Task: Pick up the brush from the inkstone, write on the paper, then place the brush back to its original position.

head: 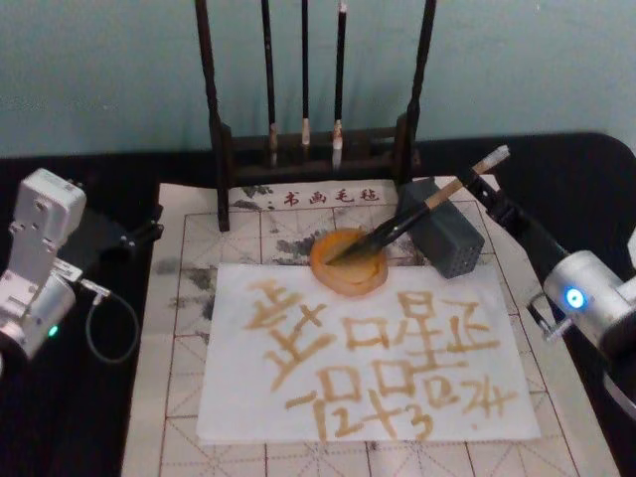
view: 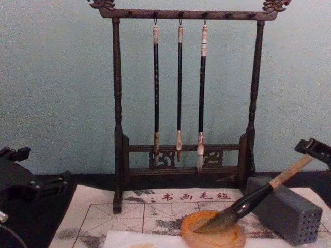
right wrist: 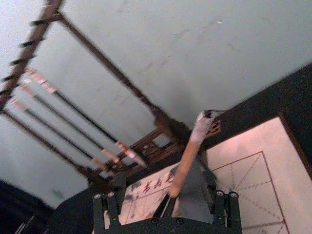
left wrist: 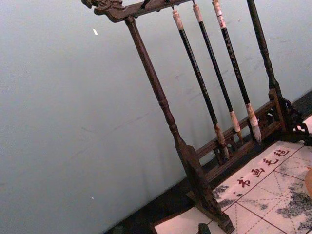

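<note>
Amber-brown characters already cover the plain white paper (head: pixel 368 348), which lies on the cream felt mat (head: pixel 189 338) with its red grid lines. From that I judge the writing step is done or close to it.

My large calligraphy brush (head: pixel 417 214), with its tan wooden handle and bushy dark tip, has its tip down in the round orange-amber inkstone (head: pixel 348 263). The inkstone sits at the far edge of the paper. From there the handle slants up and away to my right, passing over the grey rectangular block (head: pixel 445 234) with small holes in its end.

The right gripper (head: pixel 497 194) is at the whitish top of the handle. In the right wrist view the handle rises between the black fingers (right wrist: pixel 105 209), which stand well apart on either side of it. I read the jaws as spread, not clamped on the brush, though I cannot tell whether anything touches the handle.

The left gripper (head: pixel 144 234) is parked off the mat's left edge; it is open.

Behind everything stands the dark wooden rack (view: pixel 181 93) with three thin hanging brushes.

So I judge the brush is back at the inkstone, and what is left is to draw my right arm clear without tipping it.
</note>
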